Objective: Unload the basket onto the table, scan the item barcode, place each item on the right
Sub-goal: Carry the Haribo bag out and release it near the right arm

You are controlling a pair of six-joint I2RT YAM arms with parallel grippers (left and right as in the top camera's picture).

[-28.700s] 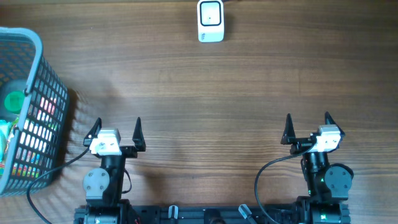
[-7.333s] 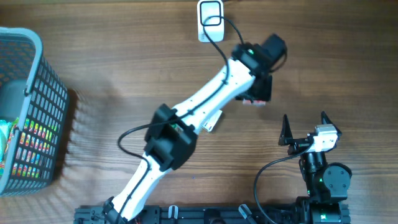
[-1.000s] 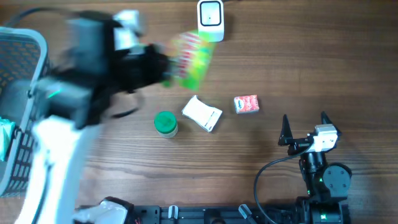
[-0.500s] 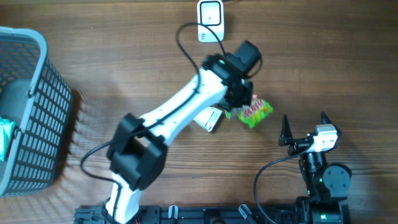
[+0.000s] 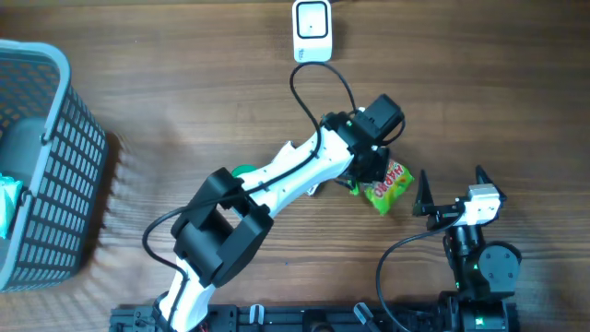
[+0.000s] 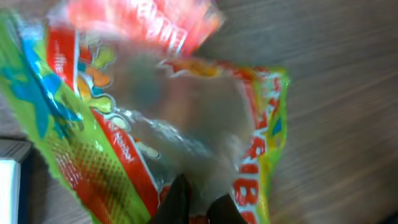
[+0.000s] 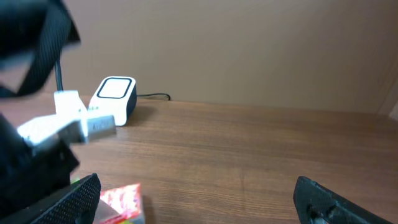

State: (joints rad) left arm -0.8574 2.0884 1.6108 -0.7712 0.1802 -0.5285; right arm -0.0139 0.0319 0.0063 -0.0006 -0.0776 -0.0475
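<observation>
left gripper (image 5: 371, 181): jaws clamped on one edge of the candy bag (image 5: 390, 184). in the left wrist view the two dark fingertips (image 6: 180, 199) pinch the crinkled film, and the bag (image 6: 155, 106) fans out ahead of them, green and red with a clear window, all blurred. from overhead, the bag juts out from the jaws toward the right arm, above the wooden table (image 5: 184, 92); whether it touches the wood cannot be told. a small pink-red packet (image 7: 121, 200) lies just beside these jaws, seen in both wrist views. behind the jaws, a green round item (image 5: 241, 171) shows partly from under the left arm. the barcode scanner (image 5: 312, 30), white with a dark window facing up, stands well apart from the jaws at the table's far edge. right gripper (image 5: 452, 196): jaws wide apart and empty, near the bag's outer end. a grey basket (image 5: 55, 184) sits well apart from both pairs of jaws, at the table's left side, with a green-and-white packet (image 5: 7, 198) inside.
</observation>
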